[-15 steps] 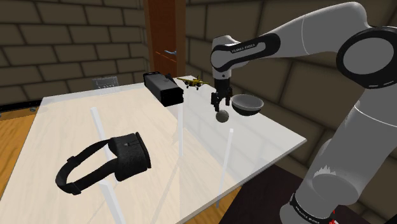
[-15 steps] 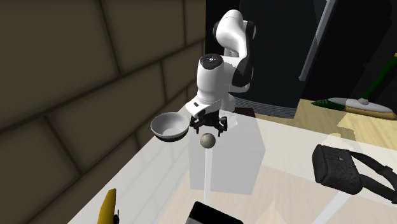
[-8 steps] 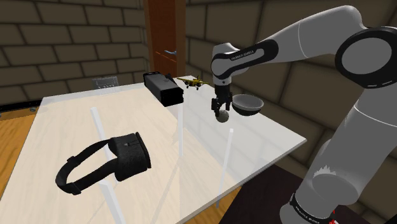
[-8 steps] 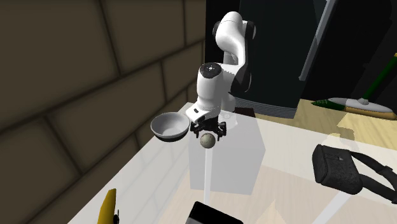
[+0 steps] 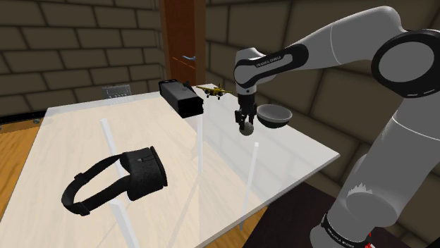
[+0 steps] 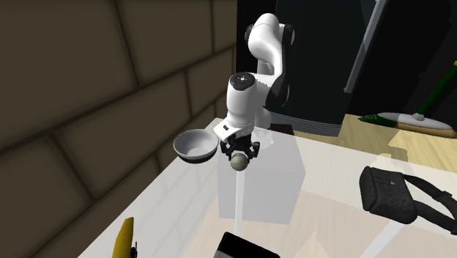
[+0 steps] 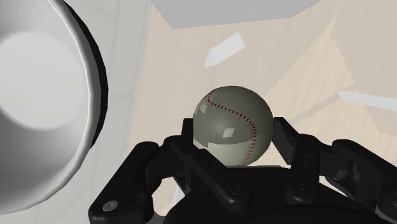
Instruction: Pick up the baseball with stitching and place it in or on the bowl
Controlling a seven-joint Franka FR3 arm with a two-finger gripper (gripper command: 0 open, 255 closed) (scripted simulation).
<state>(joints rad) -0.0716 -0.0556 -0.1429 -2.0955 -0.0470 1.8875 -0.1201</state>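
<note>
Your table (image 5: 84, 134) spans the middle of the shoulder view, and the arm (image 5: 331, 42) reaches in from the right edge toward its far right part. The bowl (image 5: 273, 115) sits there, right of centre, with nothing in it. Just left of it the gripper (image 5: 244, 121) points down, its fingers clasping the ball (image 5: 246, 127) from both sides, low at the tabletop. The grasp looks made; you still have the lift and the short carry to the bowl.
</note>
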